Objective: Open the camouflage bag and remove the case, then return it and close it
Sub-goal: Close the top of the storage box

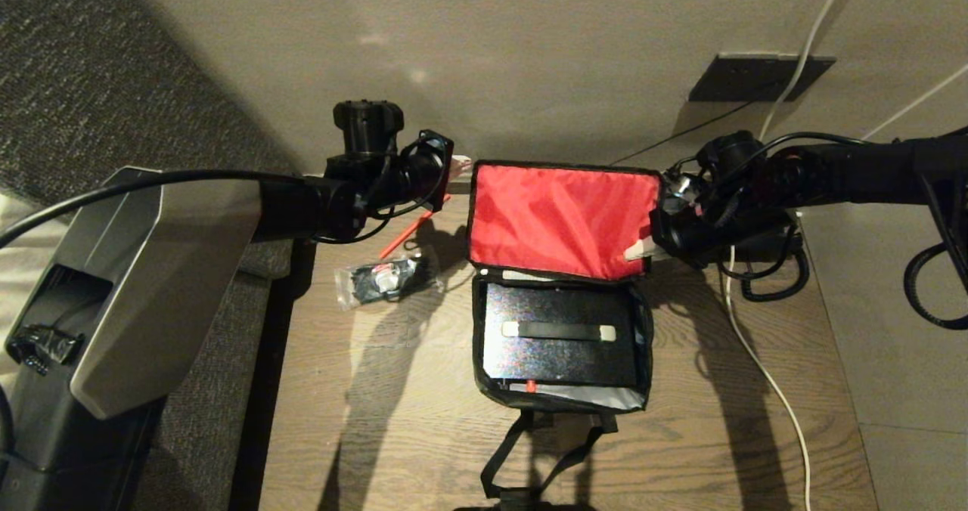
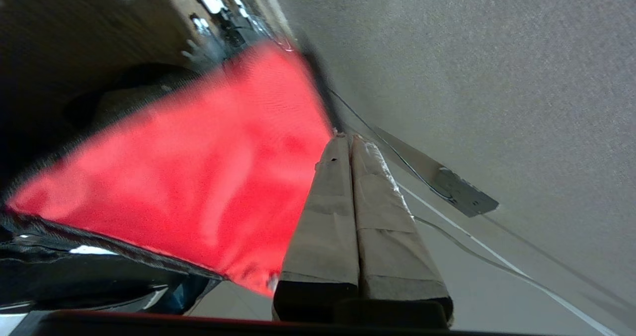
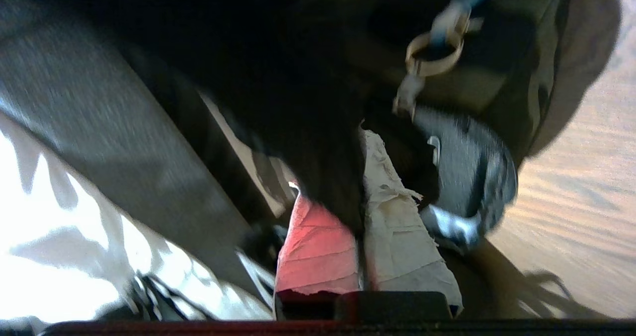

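The camouflage bag (image 1: pixel 644 345) lies open on the wooden table, its red-lined flap (image 1: pixel 563 220) raised upright at the far side. The case (image 1: pixel 560 360), black and speckled with a black strap handle (image 1: pixel 560 332) and a small red latch (image 1: pixel 531 385), rests flat inside the bag. My left gripper (image 1: pixel 461 167) is shut, its taped fingertips (image 2: pixel 335 149) empty just beside the flap's far left corner. My right gripper (image 1: pixel 634 252) is shut on the flap's right edge; dark fabric runs between its fingers (image 3: pixel 397 226) in the right wrist view.
A clear packet of black items (image 1: pixel 382 278) and a red stick (image 1: pixel 412 231) lie left of the bag. A white cable (image 1: pixel 764 367) crosses the table's right side by a black coiled lead (image 1: pixel 771 273). The bag's black strap (image 1: pixel 544 450) hangs over the near edge. Grey upholstery (image 1: pixel 113 80) borders the left.
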You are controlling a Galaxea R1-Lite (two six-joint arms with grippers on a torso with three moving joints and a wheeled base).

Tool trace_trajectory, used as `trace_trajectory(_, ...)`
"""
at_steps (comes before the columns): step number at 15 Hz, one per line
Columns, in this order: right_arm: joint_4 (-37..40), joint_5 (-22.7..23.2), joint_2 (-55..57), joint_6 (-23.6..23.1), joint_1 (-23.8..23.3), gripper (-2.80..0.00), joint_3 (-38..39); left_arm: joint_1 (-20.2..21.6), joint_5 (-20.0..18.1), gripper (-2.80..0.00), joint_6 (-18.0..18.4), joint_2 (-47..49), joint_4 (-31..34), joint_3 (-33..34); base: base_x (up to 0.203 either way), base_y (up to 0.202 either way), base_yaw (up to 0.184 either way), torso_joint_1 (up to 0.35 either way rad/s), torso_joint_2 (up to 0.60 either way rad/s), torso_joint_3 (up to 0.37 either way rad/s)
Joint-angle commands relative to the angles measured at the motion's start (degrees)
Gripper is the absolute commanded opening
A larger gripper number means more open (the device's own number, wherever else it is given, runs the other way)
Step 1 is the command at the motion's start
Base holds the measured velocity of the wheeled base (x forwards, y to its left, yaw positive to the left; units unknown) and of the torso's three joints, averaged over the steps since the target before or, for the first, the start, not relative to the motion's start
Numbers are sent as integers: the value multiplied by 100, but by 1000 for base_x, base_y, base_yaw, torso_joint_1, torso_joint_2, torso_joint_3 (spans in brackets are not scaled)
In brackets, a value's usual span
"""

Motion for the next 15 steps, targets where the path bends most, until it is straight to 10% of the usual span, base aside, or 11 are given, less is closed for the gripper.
trace_trajectory(1,200,45,-258,-301,5,-280,228,5,-8,-280,-46,21,4,-1,0,0,0,0,0,0)
trace_trajectory(7,465,45,-545,-1490,5,-280,942,135,25,-280,-46,54,-8,-1,0,0,0,0,0,0)
trace_trajectory(15,448,45,-557,-1507,40,-280,950,-6,4,-280,-70,346,-107,-1,0,0,0,0,0,0)
